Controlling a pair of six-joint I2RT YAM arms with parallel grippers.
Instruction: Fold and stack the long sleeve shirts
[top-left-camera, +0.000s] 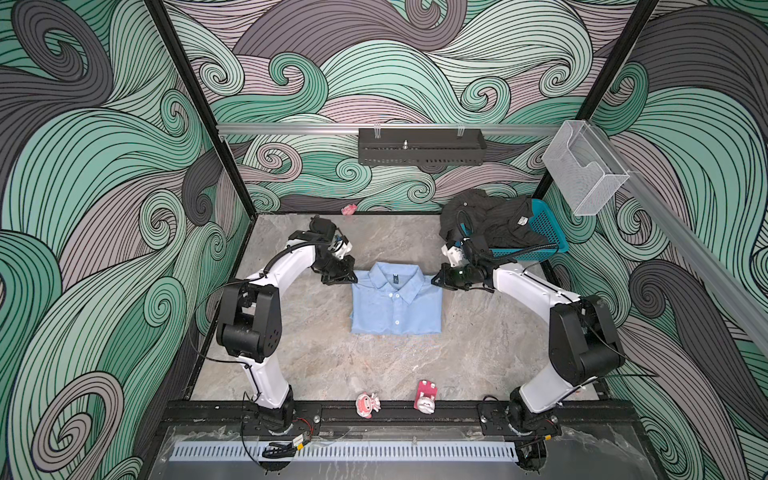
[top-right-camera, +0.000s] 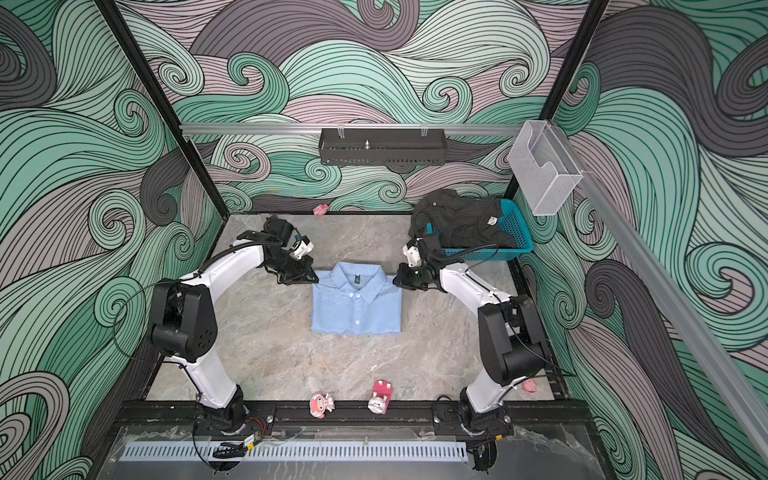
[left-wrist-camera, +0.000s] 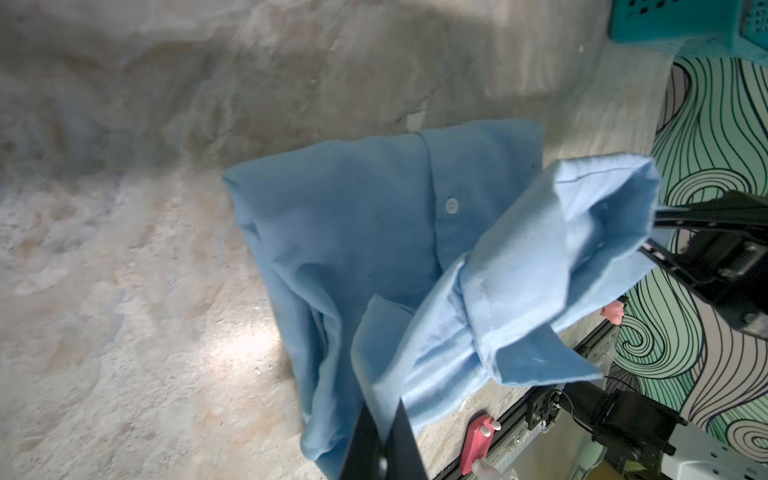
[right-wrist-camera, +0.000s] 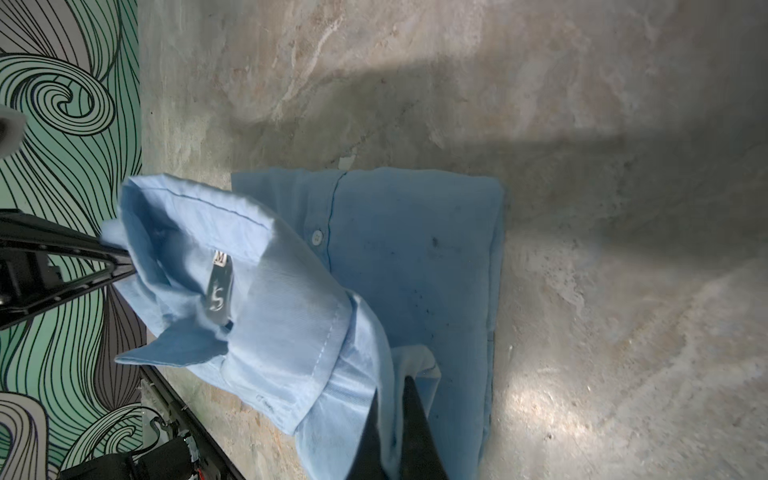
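Left fingers (left-wrist-camera: 363, 449) pinching blue shirt (left-wrist-camera: 353, 216), bases cropped

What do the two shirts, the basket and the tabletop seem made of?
The blue shirt looks like thin woven cloth, matte, probably cotton: soft creases, stitched seams, white buttons. The dark shirt seems similar cloth, faintly striped, crumpled. The basket is teal moulded plastic with perforated walls. The tabletop has a grey veined stone look with a mild sheen; stone or printed laminate, unclear.
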